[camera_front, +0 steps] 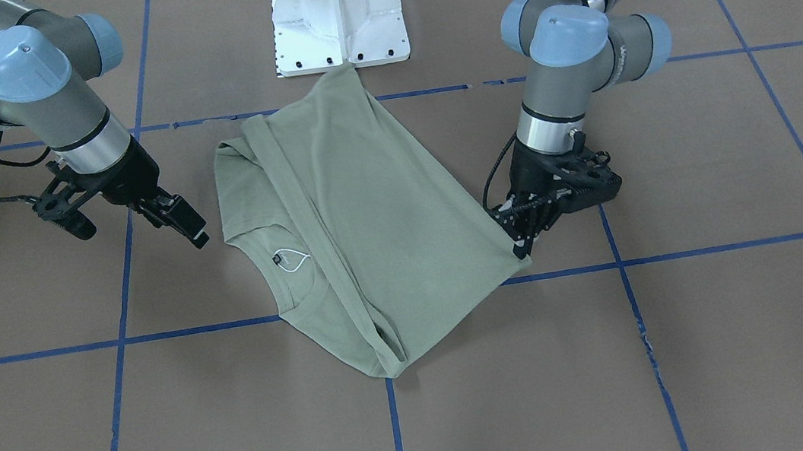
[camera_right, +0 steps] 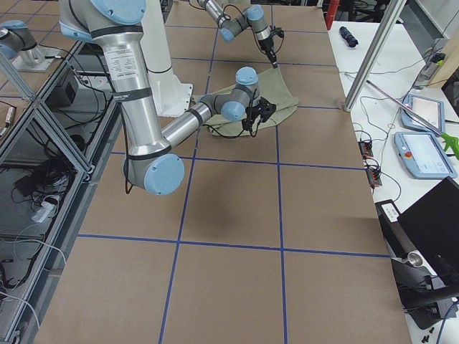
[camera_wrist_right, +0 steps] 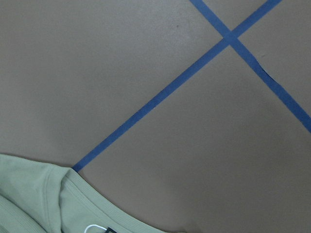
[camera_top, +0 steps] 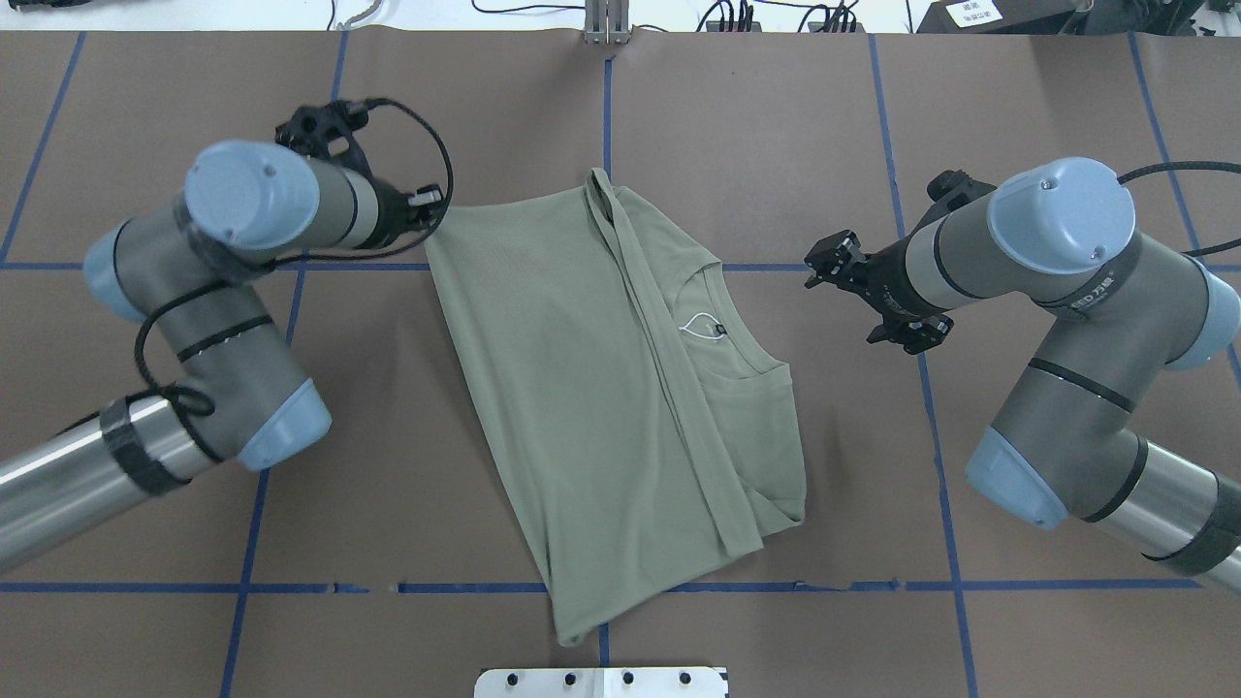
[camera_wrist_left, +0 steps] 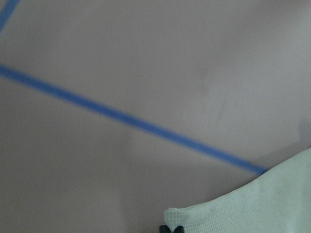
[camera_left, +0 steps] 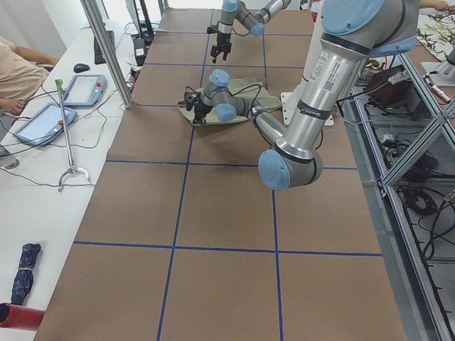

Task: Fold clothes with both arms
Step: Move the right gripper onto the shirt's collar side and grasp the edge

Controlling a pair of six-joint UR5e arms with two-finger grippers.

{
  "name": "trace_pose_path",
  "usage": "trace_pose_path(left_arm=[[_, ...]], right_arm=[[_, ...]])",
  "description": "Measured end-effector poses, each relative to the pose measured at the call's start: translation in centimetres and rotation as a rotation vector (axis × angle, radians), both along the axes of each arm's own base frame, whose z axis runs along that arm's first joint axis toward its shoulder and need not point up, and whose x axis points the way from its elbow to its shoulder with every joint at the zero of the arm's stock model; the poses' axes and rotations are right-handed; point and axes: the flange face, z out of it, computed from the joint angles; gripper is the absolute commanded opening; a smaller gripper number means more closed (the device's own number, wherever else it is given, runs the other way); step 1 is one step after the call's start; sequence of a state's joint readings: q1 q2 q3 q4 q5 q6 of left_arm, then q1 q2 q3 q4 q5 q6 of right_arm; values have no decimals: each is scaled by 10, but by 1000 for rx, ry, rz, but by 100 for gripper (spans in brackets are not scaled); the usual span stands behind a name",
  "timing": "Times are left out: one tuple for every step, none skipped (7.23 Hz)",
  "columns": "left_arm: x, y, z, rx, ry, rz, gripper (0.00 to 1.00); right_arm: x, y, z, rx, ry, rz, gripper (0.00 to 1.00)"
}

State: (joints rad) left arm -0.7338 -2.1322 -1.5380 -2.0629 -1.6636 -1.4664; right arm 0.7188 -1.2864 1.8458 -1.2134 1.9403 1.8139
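The pale sage-green shirt (camera_front: 368,206) (camera_top: 582,388) lies flat on the brown table, one side folded in, with a sleeve running as a diagonal strip across it. Its ribbed collar with the black label (camera_top: 715,332) and white loop points toward my right arm. My left gripper (camera_front: 524,245) (camera_top: 431,201) is down at the shirt's far hem-side corner. In the left wrist view its fingertips (camera_wrist_left: 171,228) are together at that cloth corner (camera_wrist_left: 252,208). My right gripper (camera_front: 183,225) (camera_top: 868,296) hangs open above bare table beside the collar (camera_wrist_right: 73,204), holding nothing.
The white pedestal base (camera_front: 337,15) stands just behind one corner of the shirt. Blue tape lines (camera_top: 606,126) grid the brown table. A side bench with tablets (camera_left: 85,89) and a person's arm (camera_left: 18,71) runs along the operators' side.
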Motion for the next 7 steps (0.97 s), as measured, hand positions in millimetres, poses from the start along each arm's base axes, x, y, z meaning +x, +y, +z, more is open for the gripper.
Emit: trace_pose_path(left_arm=[[-3, -50, -11, 21, 22, -52, 0], [-3, -87, -13, 39, 49, -92, 30], [-4, -109, -9, 50, 69, -115, 59], [-6, -117, -8, 61, 82, -124, 65], [-11, -116, -12, 74, 101, -120, 65], [-18, -107, -19, 81, 131, -91, 65], [-31, -94, -23, 81, 168, -45, 65]], right_arm=[[-2, 0, -4, 4, -6, -2, 100], [-6, 1, -11, 12, -14, -7, 100], [-12, 2, -21, 25, -26, -16, 100], [-21, 6, -35, 50, -40, -22, 100], [-37, 15, -52, 82, -54, -29, 100], [-62, 31, -69, 116, -60, -40, 100], [-92, 54, -76, 151, -43, -48, 100]])
